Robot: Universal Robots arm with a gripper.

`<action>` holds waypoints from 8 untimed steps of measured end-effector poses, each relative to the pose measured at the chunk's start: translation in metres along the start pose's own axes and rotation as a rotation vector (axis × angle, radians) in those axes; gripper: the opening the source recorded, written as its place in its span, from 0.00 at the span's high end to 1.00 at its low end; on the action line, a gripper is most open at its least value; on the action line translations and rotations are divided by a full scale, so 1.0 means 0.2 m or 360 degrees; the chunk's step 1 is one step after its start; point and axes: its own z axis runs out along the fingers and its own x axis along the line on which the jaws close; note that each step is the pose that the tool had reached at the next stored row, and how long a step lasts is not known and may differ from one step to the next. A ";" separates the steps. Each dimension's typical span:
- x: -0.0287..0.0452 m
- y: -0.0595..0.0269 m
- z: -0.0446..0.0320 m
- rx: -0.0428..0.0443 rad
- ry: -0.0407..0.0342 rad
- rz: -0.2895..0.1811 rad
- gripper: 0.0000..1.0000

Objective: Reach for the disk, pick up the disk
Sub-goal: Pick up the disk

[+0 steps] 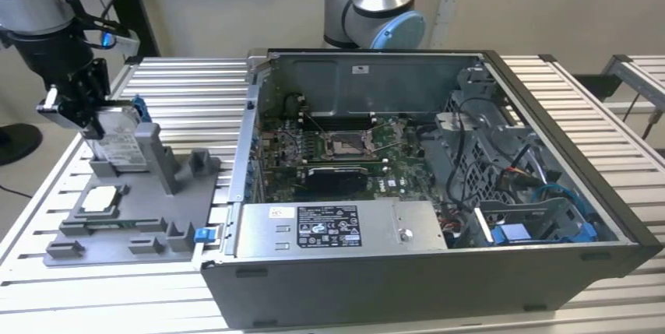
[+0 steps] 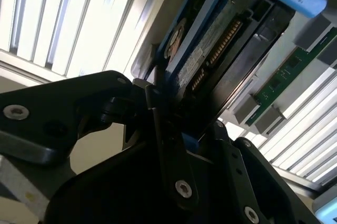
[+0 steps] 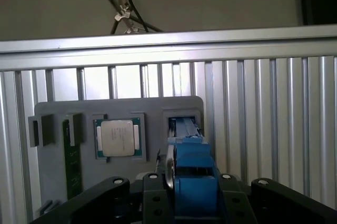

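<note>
The claw stood closed on the upper edge of the disk, one finger on each flat face. The disk stood upright on its edge in a slot of the grey holder tray, its white label facing about six o'clock in the exterior view and a blue rail along its far edge. The tray lay on the slatted worktop, at nine o'clock from the open computer case. On the tray, at about six o'clock from the disk, a white-topped square chip lay flat in its own recess. In the first wrist view a green memory stick lay just beside the chip, on the side away from the disk.
</note>
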 end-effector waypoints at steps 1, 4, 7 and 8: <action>0.000 0.000 -0.002 0.0000 0.0000 0.0000 1.00; 0.000 0.000 -0.009 0.0000 0.0000 0.0000 1.00; 0.000 0.001 -0.019 0.0000 0.0000 0.0000 1.00; 0.000 0.001 -0.024 0.0000 0.0000 0.0000 1.00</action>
